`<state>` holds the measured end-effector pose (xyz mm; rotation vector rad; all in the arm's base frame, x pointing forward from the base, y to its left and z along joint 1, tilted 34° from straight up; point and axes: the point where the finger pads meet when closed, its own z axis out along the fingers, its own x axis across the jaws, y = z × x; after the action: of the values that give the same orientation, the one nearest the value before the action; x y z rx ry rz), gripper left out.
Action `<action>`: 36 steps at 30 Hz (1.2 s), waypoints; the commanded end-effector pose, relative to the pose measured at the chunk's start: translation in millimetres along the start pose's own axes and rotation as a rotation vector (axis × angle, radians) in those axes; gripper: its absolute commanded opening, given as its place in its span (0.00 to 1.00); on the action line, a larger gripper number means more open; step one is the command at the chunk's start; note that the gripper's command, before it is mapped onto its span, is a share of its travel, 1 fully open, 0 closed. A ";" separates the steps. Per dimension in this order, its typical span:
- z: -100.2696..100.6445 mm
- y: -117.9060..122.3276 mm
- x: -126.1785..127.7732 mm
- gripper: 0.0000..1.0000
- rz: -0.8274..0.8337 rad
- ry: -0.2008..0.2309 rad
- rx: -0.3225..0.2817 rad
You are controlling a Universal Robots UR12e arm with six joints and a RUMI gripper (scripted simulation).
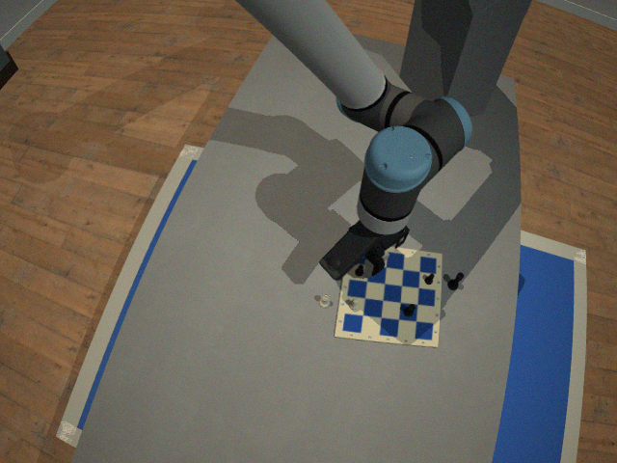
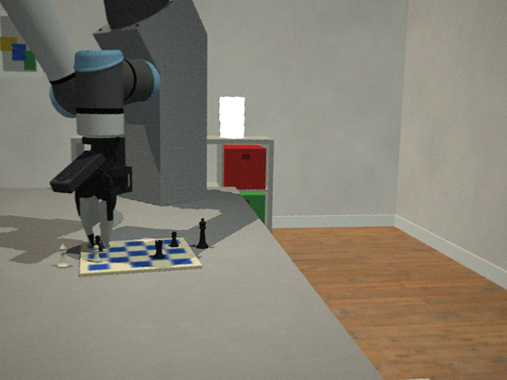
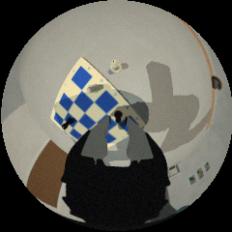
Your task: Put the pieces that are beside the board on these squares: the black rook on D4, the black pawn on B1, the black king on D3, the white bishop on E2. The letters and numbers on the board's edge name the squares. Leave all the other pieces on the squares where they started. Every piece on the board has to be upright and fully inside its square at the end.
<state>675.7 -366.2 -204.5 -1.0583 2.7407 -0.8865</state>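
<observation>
The black pawn (image 1: 359, 270) (image 3: 118, 115) stands upright on the light square that looks like B1, though the labels are too small to read. My gripper (image 2: 98, 244) (image 3: 118, 116) is slightly open around it, with narrow gaps beside the pawn. The black rook (image 1: 408, 310) (image 2: 158, 249) (image 3: 68, 123) stands upright on what looks like D4. The black king (image 1: 454, 281) (image 2: 202, 234) stands upright beside the board (image 1: 387, 340) (image 2: 142, 270), off its right edge. The white bishop (image 1: 325, 301) (image 2: 62, 256) (image 3: 115, 66) stands upright off its left edge.
A white piece (image 1: 353, 304) (image 2: 95, 254) (image 3: 96, 88) stands on the board's left column, near the gripper. Another black pawn (image 1: 429, 279) (image 2: 173, 239) stands in the right column, near the king. The arm's base column rises behind the board.
</observation>
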 end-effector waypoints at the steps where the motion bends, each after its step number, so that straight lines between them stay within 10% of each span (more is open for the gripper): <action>1: -0.5 -0.2 -0.3 0.20 0.000 0.000 0.001; 35: -90.5 -0.2 -0.2 0.20 0.000 0.000 0.001; 36: -90.5 -0.2 -0.2 1.00 0.000 0.000 0.001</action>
<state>652.8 -323.6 -132.5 -1.0583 2.7404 -0.8868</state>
